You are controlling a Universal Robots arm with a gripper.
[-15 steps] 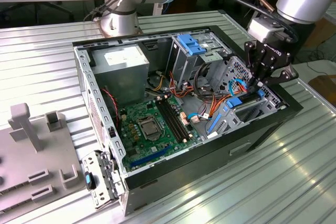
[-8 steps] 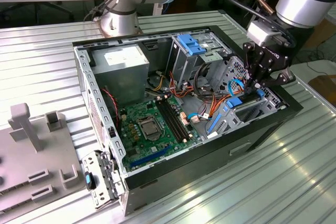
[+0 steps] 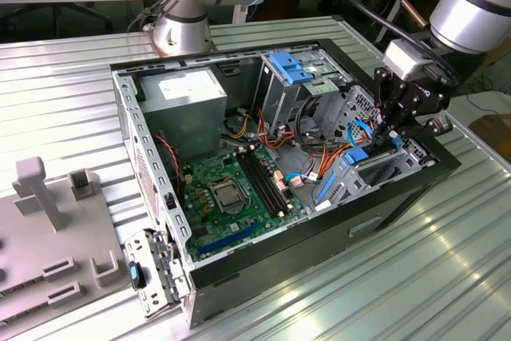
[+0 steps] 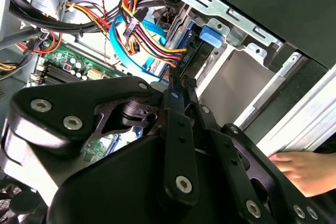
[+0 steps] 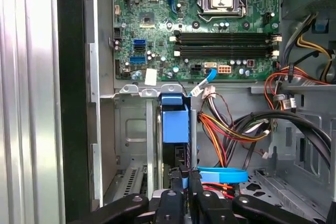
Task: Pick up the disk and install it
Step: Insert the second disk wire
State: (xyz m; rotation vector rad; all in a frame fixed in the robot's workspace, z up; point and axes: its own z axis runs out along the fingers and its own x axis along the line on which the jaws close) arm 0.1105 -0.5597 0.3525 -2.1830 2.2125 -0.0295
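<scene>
The disk (image 5: 174,123), a dark slab with bright blue plastic rails, stands on edge in a slot of the grey drive cage (image 5: 131,129) at the front corner of the open computer case (image 3: 239,269). My gripper (image 5: 188,176) reaches down onto the disk's near edge with its fingers drawn close together on it. In the exterior view the gripper (image 3: 391,140) hangs over the cage on the exterior view's right, with the disk's blue rail (image 3: 357,155) just below. In the second wrist view the gripper (image 4: 177,85) points at the disk (image 4: 209,36) in its bay.
The motherboard (image 3: 231,189), power supply (image 3: 188,97) and bundles of coloured cables (image 5: 231,124) crowd the case around the cage. A blue latch (image 3: 291,65) tops the rear cage. A person's hand (image 4: 304,166) rests by the case. A grey fixture (image 3: 56,229) stands at the exterior view's left.
</scene>
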